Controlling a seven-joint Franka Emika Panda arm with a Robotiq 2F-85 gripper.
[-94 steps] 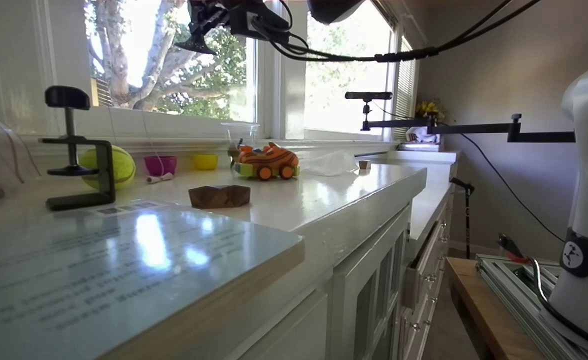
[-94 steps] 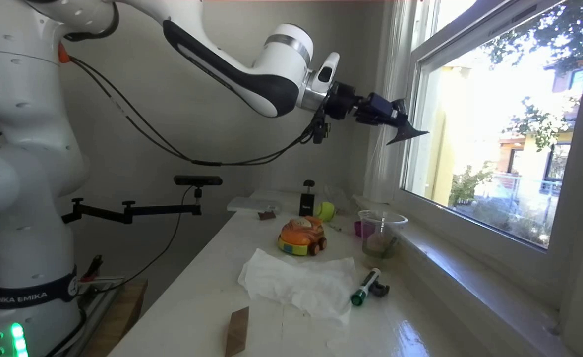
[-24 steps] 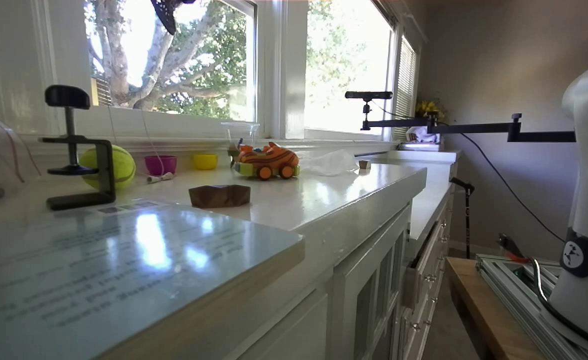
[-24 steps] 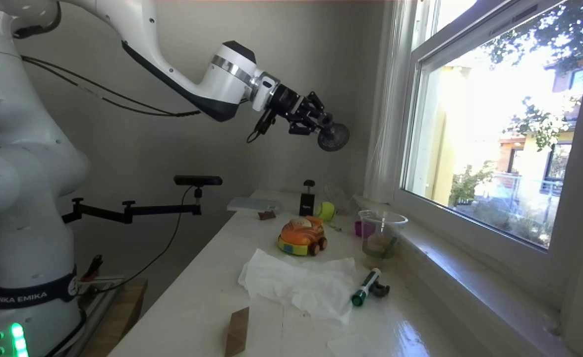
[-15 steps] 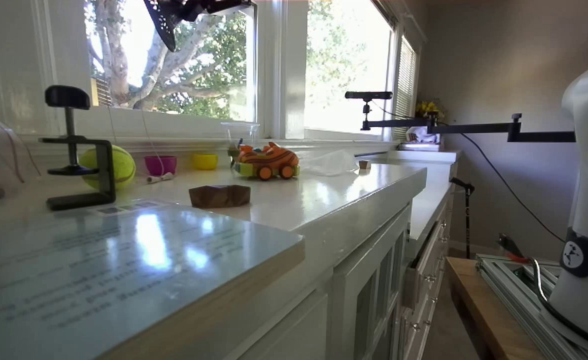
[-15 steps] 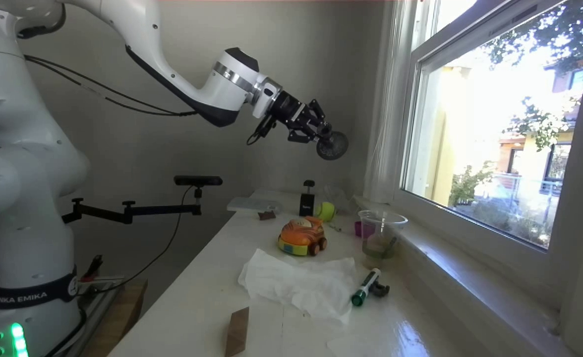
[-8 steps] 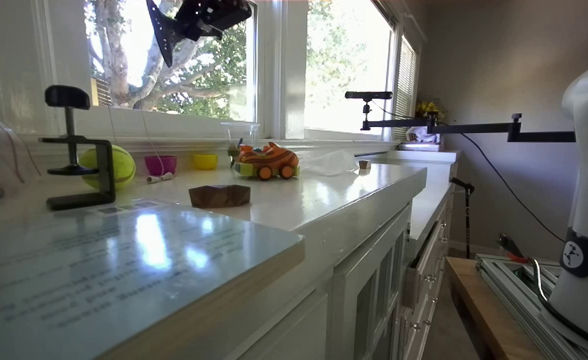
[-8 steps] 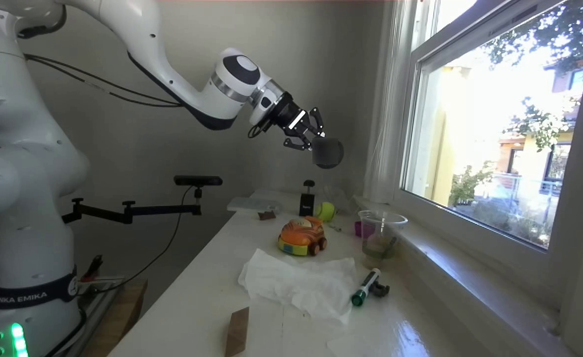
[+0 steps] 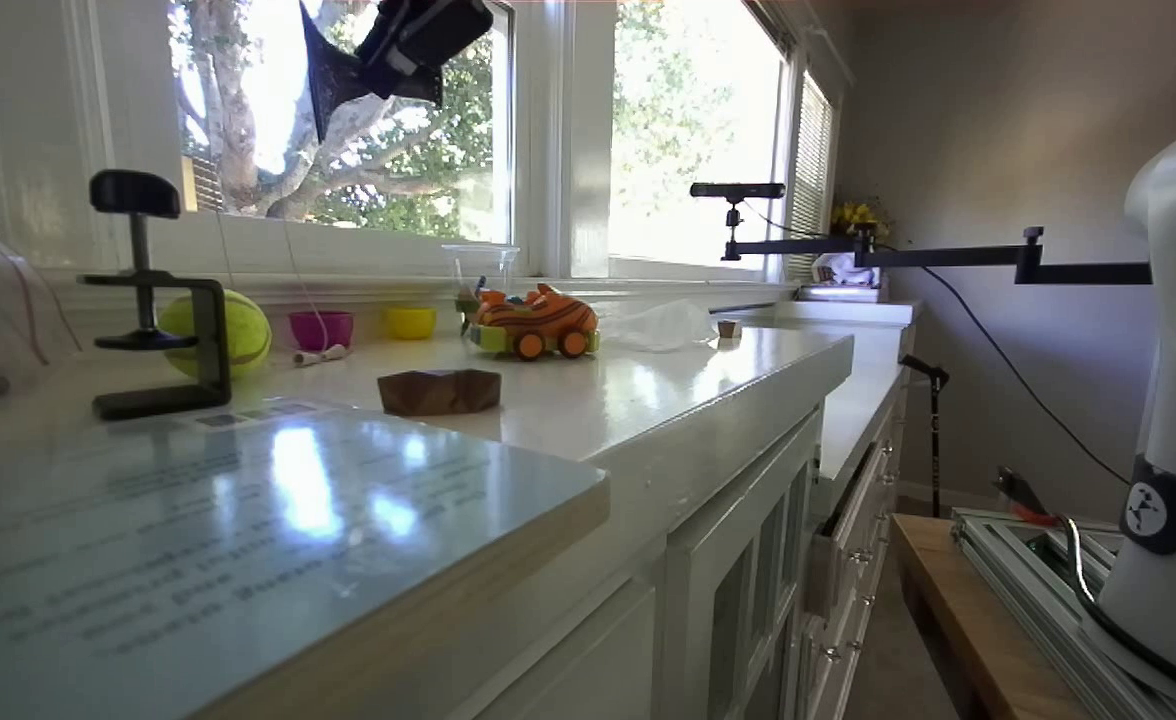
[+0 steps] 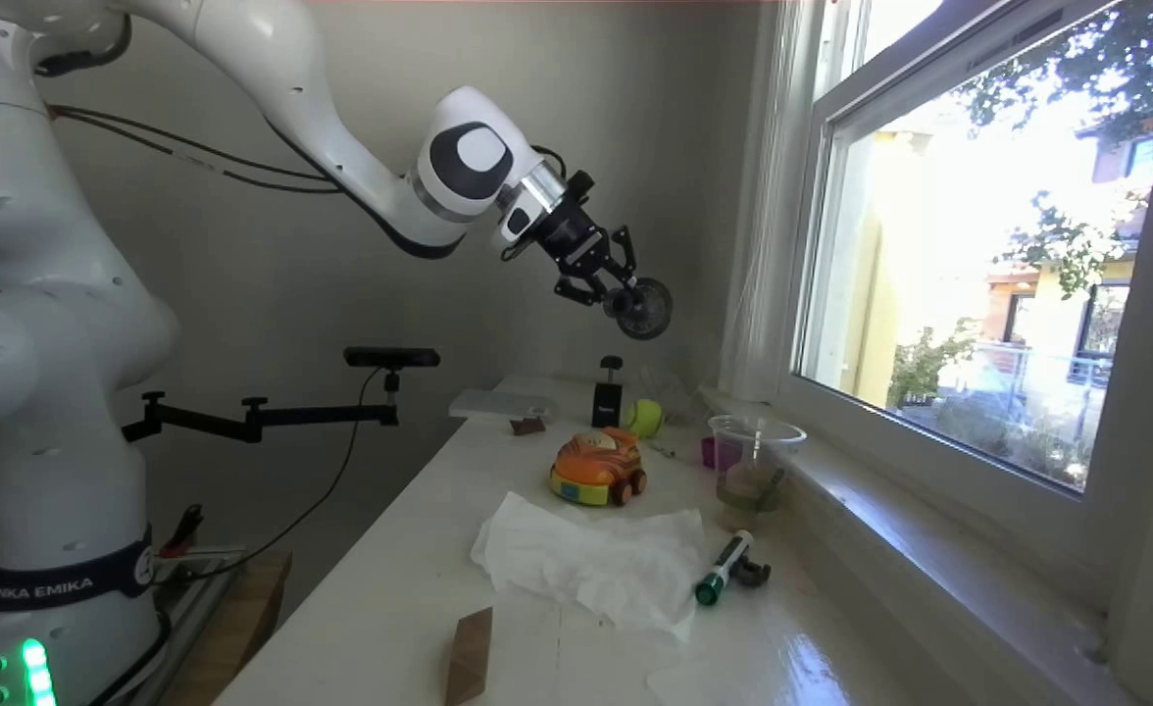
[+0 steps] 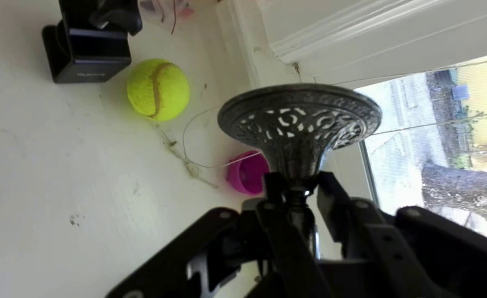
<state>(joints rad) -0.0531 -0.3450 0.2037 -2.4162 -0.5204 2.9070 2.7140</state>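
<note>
My gripper (image 11: 297,182) is shut on the narrow neck of a dark metal stand (image 11: 305,111) with a wide, flared, pierced end. The flared end points away from the jaws; part of the stand is hidden between the fingers. In an exterior view my gripper (image 10: 620,292) holds the stand (image 10: 647,310) tilted in the air, high above the white counter (image 10: 390,588). The stand (image 9: 333,80) also shows before the window. In the wrist view a tennis ball (image 11: 158,89), a black clamp (image 11: 94,45) and a magenta cup (image 11: 247,174) lie below.
An orange toy car (image 10: 598,466), a clear plastic cup (image 10: 758,461), crumpled white paper (image 10: 591,564), a green-capped marker (image 10: 722,569) and a brown piece (image 10: 469,655) are on the counter. A yellow cup (image 9: 409,322) stands by the sill. The window (image 10: 978,275) borders one side.
Over several seconds the arm has drawn back from the window with the stand in its grip. In the last second the wrist has turned and the stand has come down slightly. Counter objects have not moved.
</note>
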